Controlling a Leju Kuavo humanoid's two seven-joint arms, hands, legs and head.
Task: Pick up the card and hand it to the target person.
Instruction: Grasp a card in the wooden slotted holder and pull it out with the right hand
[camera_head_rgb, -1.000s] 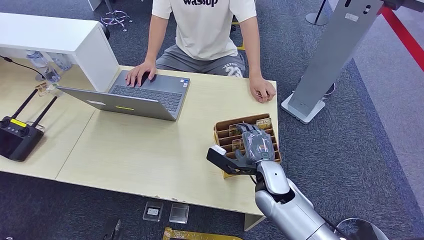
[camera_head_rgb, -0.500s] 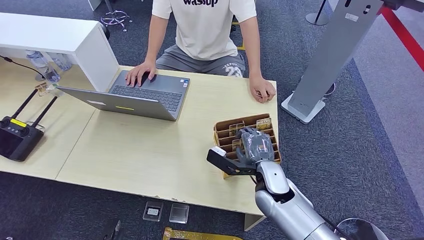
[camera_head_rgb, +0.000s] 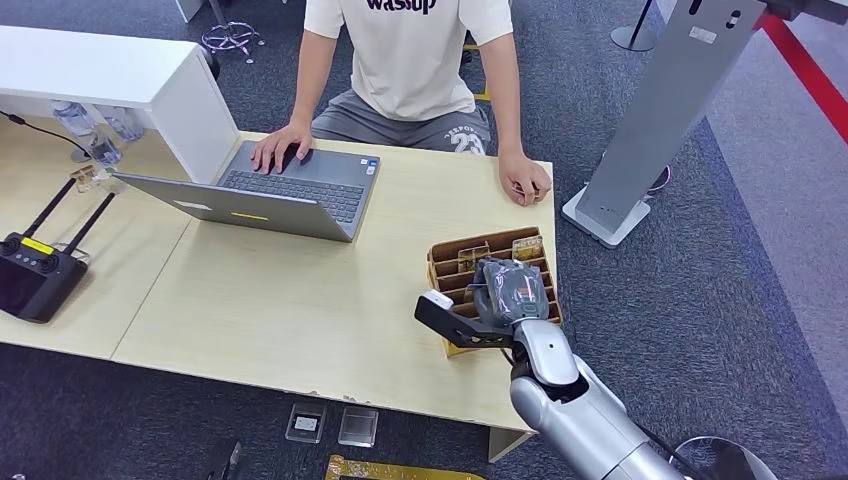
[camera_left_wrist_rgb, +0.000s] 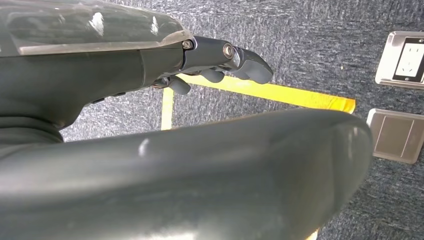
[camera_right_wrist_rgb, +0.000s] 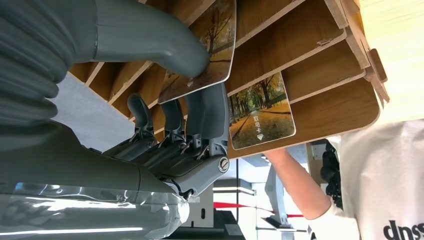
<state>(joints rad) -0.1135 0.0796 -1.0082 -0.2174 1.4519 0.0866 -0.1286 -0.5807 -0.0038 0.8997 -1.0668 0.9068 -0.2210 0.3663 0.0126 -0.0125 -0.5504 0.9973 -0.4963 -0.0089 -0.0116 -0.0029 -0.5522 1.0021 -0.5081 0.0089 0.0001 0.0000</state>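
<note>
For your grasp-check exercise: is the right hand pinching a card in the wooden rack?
Yes: the right hand pinches a card between thumb and fingers, in the wooden rack.

head: high, table (camera_head_rgb: 300, 300) | wrists: close, possibly inverted

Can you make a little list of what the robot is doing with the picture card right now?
right hand: pinches a card between thumb and fingers, over the wooden card holder
second card: sits in a holder slot
left hand: holds nothing, fingers apart, above carpet
person: seated across the table, one hand on the laptop
handover: not yet done
</note>
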